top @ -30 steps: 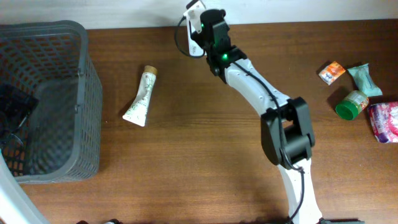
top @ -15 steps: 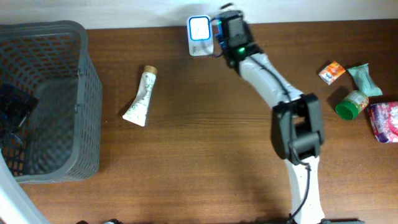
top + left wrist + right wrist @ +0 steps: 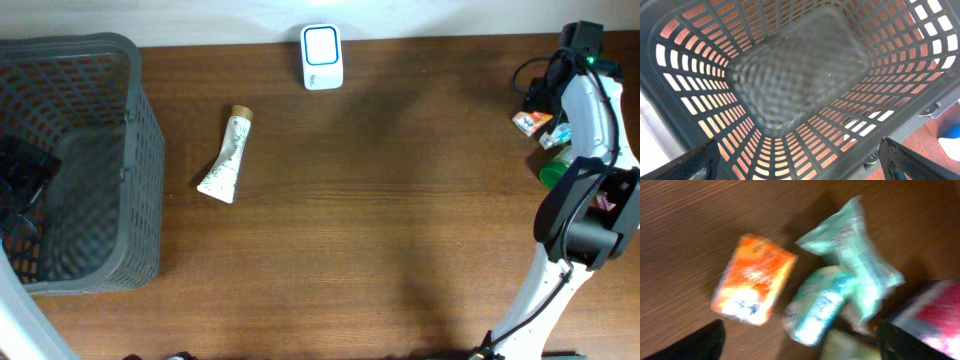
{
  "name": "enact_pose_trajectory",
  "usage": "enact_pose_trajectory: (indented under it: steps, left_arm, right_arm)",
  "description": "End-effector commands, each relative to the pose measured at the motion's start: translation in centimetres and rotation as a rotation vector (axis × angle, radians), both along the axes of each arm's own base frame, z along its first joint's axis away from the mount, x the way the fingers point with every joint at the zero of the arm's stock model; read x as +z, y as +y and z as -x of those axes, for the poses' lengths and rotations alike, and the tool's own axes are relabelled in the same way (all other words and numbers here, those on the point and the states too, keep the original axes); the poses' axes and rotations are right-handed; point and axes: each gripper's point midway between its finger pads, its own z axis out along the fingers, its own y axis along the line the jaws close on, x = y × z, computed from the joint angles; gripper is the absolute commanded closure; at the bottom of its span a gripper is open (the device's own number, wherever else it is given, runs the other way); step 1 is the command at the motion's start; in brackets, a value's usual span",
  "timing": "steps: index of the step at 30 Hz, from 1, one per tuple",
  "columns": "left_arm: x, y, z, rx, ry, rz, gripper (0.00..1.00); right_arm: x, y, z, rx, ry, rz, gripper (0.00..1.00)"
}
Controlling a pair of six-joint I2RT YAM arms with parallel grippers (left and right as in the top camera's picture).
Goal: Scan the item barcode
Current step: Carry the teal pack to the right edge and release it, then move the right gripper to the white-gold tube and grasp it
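Note:
The white barcode scanner with a blue-framed face lies at the table's back edge. My right gripper hovers open over a cluster of items at the far right, holding nothing. In the blurred right wrist view, an orange packet, a pale teal pouch and a small white-and-teal pack lie below my right gripper. My left gripper stands open and empty above the inside of the grey basket.
A cream tube lies left of centre, beside the grey basket. At the far right sit the orange packet, a green-lidded jar and a pink pack, close to the table's right edge.
My right arm swung from the scanner at the back centre to the far right above the items, and its jaws went from shut to open. The scanner stays at the back edge.

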Motion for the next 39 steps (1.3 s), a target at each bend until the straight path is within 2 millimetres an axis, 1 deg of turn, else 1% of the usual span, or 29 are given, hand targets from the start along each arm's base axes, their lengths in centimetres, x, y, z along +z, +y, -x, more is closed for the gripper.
enact_pose_trajectory:
  steps: [1, 2, 3, 4, 5, 6, 9, 10, 12, 14, 15, 16, 17, 19, 21, 22, 23, 24, 25, 26, 28, 29, 30, 31, 33, 34, 37, 38, 39]
  left_arm:
    - [0.0, 0.2, 0.1, 0.008, 0.002, 0.003, 0.01]
    - [-0.1, 0.2, 0.0, 0.008, 0.002, 0.003, 0.01]
    - [0.0, 0.2, 0.1, 0.008, 0.002, 0.002, 0.01]
    - [-0.1, 0.2, 0.0, 0.008, 0.002, 0.003, 0.01]
    - [0.0, 0.2, 0.1, 0.008, 0.002, 0.003, 0.01]
    - [-0.1, 0.2, 0.0, 0.008, 0.002, 0.003, 0.01]
    - [0.0, 0.2, 0.1, 0.008, 0.002, 0.002, 0.01]
    - [-0.1, 0.2, 0.0, 0.008, 0.002, 0.003, 0.01]
    - [-0.1, 0.2, 0.0, 0.008, 0.002, 0.003, 0.01]
    - [0.0, 0.2, 0.1, 0.008, 0.002, 0.002, 0.01]
    - [0.0, 0.2, 0.1, 0.008, 0.002, 0.003, 0.01]
    - [0.0, 0.2, 0.1, 0.008, 0.002, 0.003, 0.01]
    - [0.0, 0.2, 0.1, 0.008, 0.002, 0.003, 0.01]
    - [0.0, 0.2, 0.1, 0.008, 0.002, 0.003, 0.01]
    - [0.0, 0.2, 0.1, 0.008, 0.002, 0.003, 0.01]
    - [-0.1, 0.2, 0.0, 0.008, 0.002, 0.003, 0.01]
    - [-0.1, 0.2, 0.0, 0.008, 0.002, 0.003, 0.01]
    - [0.0, 0.2, 0.1, 0.008, 0.002, 0.002, 0.01]
    - [0.0, 0.2, 0.1, 0.008, 0.002, 0.002, 0.01]
    - [0.0, 0.2, 0.1, 0.008, 0.002, 0.003, 0.01]
    - [0.0, 0.2, 0.1, 0.008, 0.002, 0.003, 0.01]
    - [0.0, 0.2, 0.1, 0.008, 0.002, 0.003, 0.01]
    - [0.0, 0.2, 0.1, 0.008, 0.002, 0.003, 0.01]
    - [0.0, 0.2, 0.1, 0.008, 0.002, 0.003, 0.01]
    - [-0.1, 0.2, 0.0, 0.008, 0.002, 0.003, 0.01]
    - [0.0, 0.2, 0.1, 0.008, 0.002, 0.003, 0.01]
    - [-0.1, 0.2, 0.0, 0.008, 0.002, 0.003, 0.01]
    - [0.0, 0.2, 0.1, 0.008, 0.002, 0.003, 0.01]
    - [0.0, 0.2, 0.1, 0.008, 0.002, 0.002, 0.01]
  right_arm:
    - [0.1, 8.2, -2.3, 0.243, -0.126, -0.421, 0.08]
    - [1.2, 12.4, -3.1, 0.345, -0.192, -0.616, 0.08]
    - [2.5, 16.6, -3.5, 0.441, -0.231, -0.765, 0.08]
    - [2.9, 18.9, -3.6, 0.486, -0.230, -0.810, 0.07]
    - [2.8, 21.4, -3.2, 0.518, -0.200, -0.834, 0.07]
    - [2.6, 25.1, -2.5, 0.568, -0.142, -0.856, 0.01]
    - [2.5, 31.6, -1.3, 0.681, -0.076, -0.874, 0.01]
    - [2.7, 36.1, -1.0, 0.779, -0.070, -0.870, 0.01]
    - [3.3, 41.1, -0.6, 0.879, -0.088, -0.869, 0.01]
    - [3.6, 47.3, -0.2, 0.901, -0.111, -0.881, 0.01]
    - [3.2, 49.8, -0.5, 0.864, -0.142, -0.811, 0.01]
    - [2.9, 50.8, -0.7, 0.833, -0.158, -0.775, 0.01]
    - [2.6, 52.8, -0.6, 0.792, -0.179, -0.748, 0.01]
    - [2.5, 57.5, 0.1, 0.828, -0.237, -0.751, 0.01]
    - [2.2, 61.0, 0.8, 0.859, -0.290, -0.730, 0.00]
    - [1.2, 62.3, 1.1, 0.831, -0.309, -0.703, 0.09]
    - [0.6, 62.9, 1.4, 0.827, -0.312, -0.678, 0.19]
    - [-0.1, 63.3, 1.7, 0.811, -0.309, -0.665, 0.22]
    - [-1.7, 64.5, 2.3, 0.799, -0.302, -0.666, 0.28]
    - [-2.6, 65.6, 2.8, 0.815, -0.300, -0.671, 0.33]
    - [-4.9, 67.0, 3.9, 0.838, -0.274, -0.669, 0.34]
    - [-5.7, 67.0, 4.0, 0.835, -0.265, -0.657, 0.35]
    - [-7.0, 66.1, 3.8, 0.809, -0.252, -0.608, 0.40]
    - [-7.7, 64.4, 3.4, 0.769, -0.242, -0.536, 0.41]
    - [-8.2, 61.1, 3.2, 0.713, -0.182, -0.447, 0.45]
    - [-7.9, 59.3, 3.3, 0.685, -0.139, -0.426, 0.47]
    - [-6.1, 51.5, 4.4, 0.580, 0.033, -0.343, 0.50]
    - [-5.4, 49.5, 4.9, 0.596, 0.086, -0.310, 0.55]
    - [-4.6, 47.2, 6.0, 0.642, 0.163, -0.264, 0.55]
